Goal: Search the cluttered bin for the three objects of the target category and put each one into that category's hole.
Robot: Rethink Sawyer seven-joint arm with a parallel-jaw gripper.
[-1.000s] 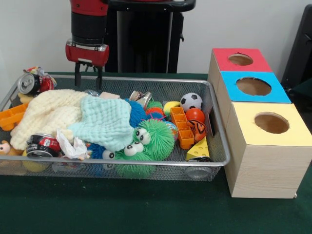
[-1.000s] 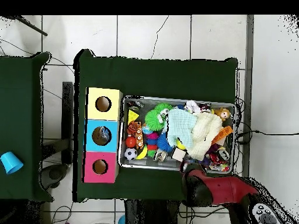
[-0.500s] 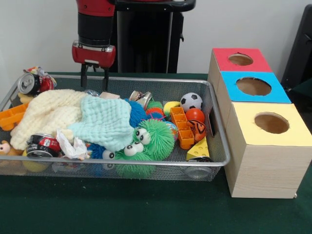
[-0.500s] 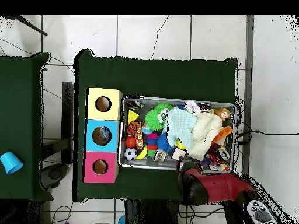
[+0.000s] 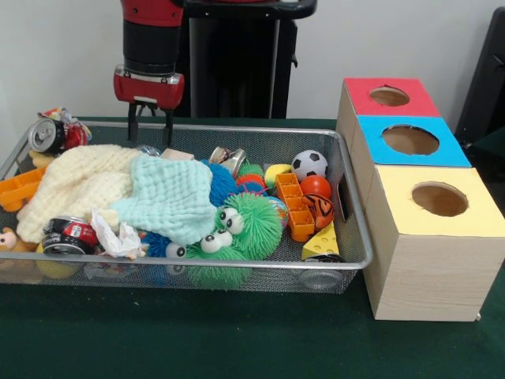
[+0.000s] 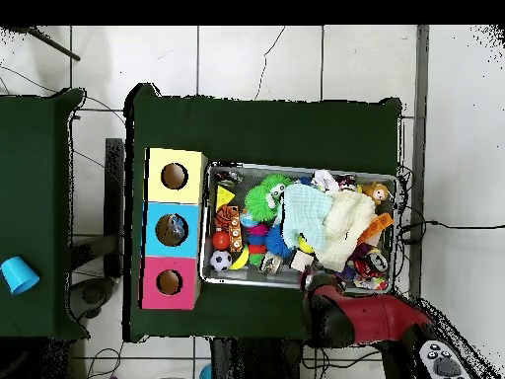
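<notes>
My gripper (image 5: 149, 136) hangs open and empty over the far rim of the wire mesh bin (image 5: 353, 213), just behind a cream knitted cloth (image 5: 75, 183). A mint cloth (image 5: 175, 197) lies over the middle of the pile. A green fuzzy toy with eyes (image 5: 241, 225), a soccer ball (image 5: 309, 163), an orange ball (image 5: 316, 186), an orange block (image 5: 293, 204) and a cheese wedge (image 5: 322, 242) fill the right end. Crushed cans (image 5: 47, 134) (image 5: 69, 235) lie at the left. In the overhead view the gripper (image 6: 318, 288) sits at the bin's (image 6: 301, 167) lower edge.
Three wooden boxes stand in a row right of the bin, each with a round hole: red top (image 5: 389, 96), blue top (image 5: 410, 140), yellow top (image 5: 439, 199). In the overhead view they are yellow (image 6: 176, 176), blue (image 6: 171, 230), red (image 6: 169, 282). A blue cup (image 6: 15, 274) sits on a side table.
The gripper moved a little to the right along the bin's far rim, then edged back left. It stayed open. Nothing in the bin moved.
</notes>
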